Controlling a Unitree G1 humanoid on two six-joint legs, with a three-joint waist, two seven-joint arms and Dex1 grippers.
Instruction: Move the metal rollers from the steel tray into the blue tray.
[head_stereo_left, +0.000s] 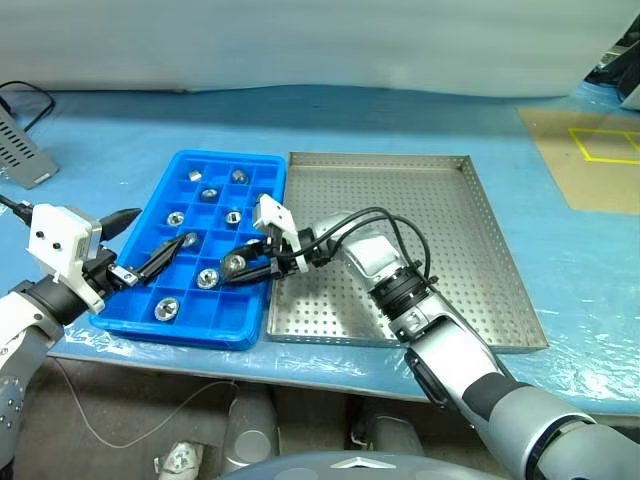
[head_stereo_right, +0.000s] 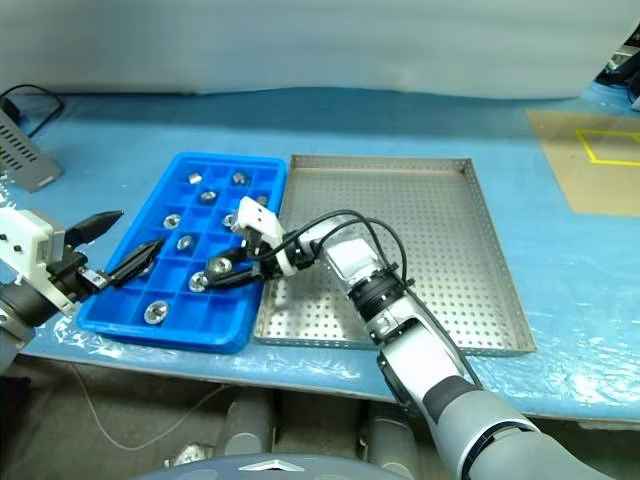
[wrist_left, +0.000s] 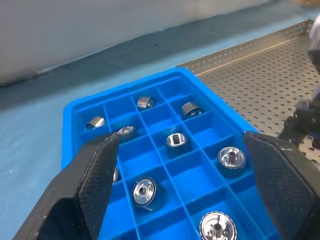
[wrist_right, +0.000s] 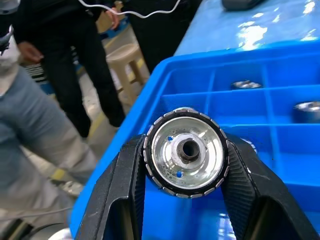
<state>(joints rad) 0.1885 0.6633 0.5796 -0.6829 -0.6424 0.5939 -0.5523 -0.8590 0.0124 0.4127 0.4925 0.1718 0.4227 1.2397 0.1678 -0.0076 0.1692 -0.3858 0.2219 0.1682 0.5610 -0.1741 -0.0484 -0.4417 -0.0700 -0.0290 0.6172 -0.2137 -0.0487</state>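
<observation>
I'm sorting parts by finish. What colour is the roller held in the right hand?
Shiny silver roller with a dark-notched rim, clearest in the right wrist view.

The blue tray (head_stereo_left: 212, 325) lay on the table (head_stereo_left: 120, 140), its right edge just beside the steel tray (head_stereo_left: 470, 260). Metal rollers (head_stereo_left: 167, 308) sat in separate compartments of the blue tray. Over the blue tray's near right part hung the right gripper (head_stereo_left: 236, 266), clamped on one roller (wrist_right: 184, 151). At the blue tray's left side hung the left gripper (head_stereo_left: 148, 247), jaws apart. A flat box (head_stereo_left: 22, 150) lay well left of and behind the blue tray.
</observation>
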